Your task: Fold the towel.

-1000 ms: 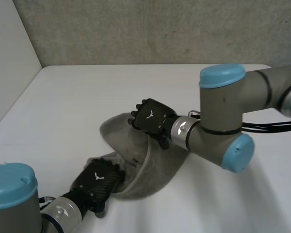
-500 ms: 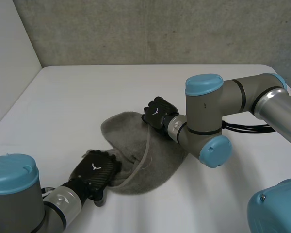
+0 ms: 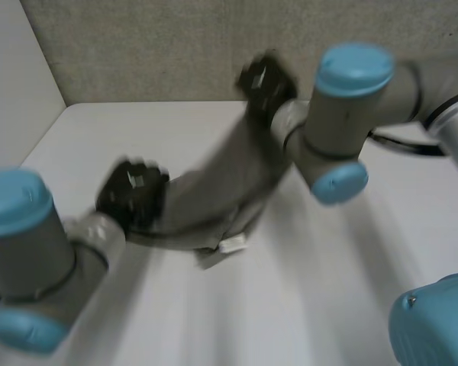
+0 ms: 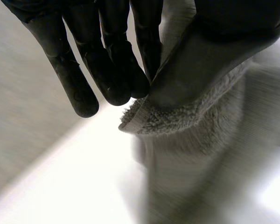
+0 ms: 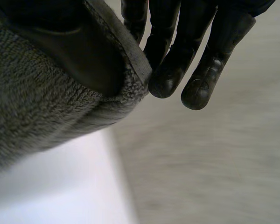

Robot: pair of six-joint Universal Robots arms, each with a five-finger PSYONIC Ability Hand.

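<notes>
Holding grey terry towel [image 3: 214,191] aloft over white table [image 3: 313,293].
Pinching an edge each, thumb against fingers, with black left hand [image 3: 133,192] and black right hand [image 3: 266,80], probably to stretch it for folding.

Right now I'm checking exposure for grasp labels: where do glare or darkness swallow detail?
Left wrist view: the white table glares beside the towel, and the left hand pinching its edge is flat black. Right wrist view: the right hand pinching the towel is likewise dark, the table bright. Head view: light is even.
</notes>
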